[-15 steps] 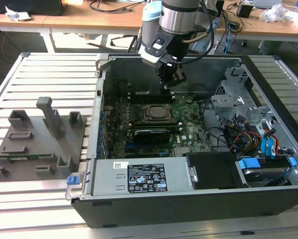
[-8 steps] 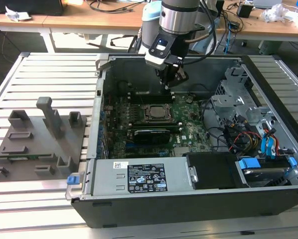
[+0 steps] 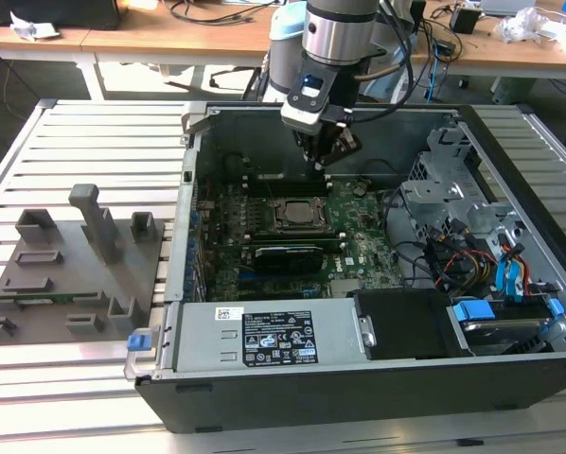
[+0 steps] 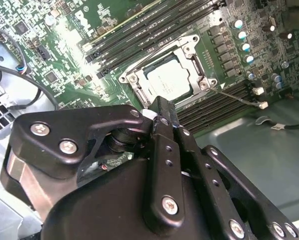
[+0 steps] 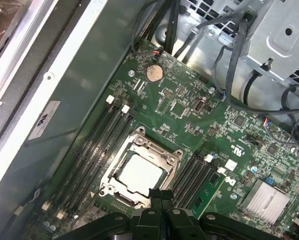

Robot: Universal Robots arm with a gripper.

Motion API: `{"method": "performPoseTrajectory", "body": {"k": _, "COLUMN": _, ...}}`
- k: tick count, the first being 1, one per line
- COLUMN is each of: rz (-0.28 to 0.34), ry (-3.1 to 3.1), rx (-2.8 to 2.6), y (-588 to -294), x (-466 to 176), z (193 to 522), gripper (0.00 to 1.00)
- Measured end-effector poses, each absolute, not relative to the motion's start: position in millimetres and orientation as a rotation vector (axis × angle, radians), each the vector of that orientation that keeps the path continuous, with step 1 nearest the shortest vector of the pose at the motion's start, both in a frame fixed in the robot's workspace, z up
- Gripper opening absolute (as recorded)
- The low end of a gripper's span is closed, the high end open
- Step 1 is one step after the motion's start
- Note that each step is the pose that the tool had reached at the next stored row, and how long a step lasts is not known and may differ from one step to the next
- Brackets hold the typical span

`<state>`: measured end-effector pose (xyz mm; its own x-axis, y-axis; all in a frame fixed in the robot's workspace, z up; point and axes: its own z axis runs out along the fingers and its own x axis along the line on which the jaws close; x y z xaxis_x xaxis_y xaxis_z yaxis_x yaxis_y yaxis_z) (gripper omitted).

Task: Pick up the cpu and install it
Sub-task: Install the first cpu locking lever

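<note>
The cpu (image 5: 139,172) lies flat inside the motherboard socket (image 5: 159,147), just below and ahead of the hand (image 5: 160,194). It sits square within the metal frame as far as both wrist views show. The hand's fingers are clenched together with nothing between them, and it hangs above the socket without touching the chip. The pick-up and placing therefore look done. Whether the frame is latched cannot be told. A thin lever (image 4: 238,96) beside the socket seems to stand free, which suggests clamping may be left.
</note>
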<state>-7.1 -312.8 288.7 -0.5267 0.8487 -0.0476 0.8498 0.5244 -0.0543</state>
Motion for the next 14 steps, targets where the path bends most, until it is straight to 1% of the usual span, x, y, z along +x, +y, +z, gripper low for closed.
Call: {"method": "performPoseTrajectory", "body": {"k": 14, "rz": -0.109, "ry": 2.794, "rx": 1.392, "y": -312.8, "x": -7.1, "z": 288.7, "gripper": 0.11}}
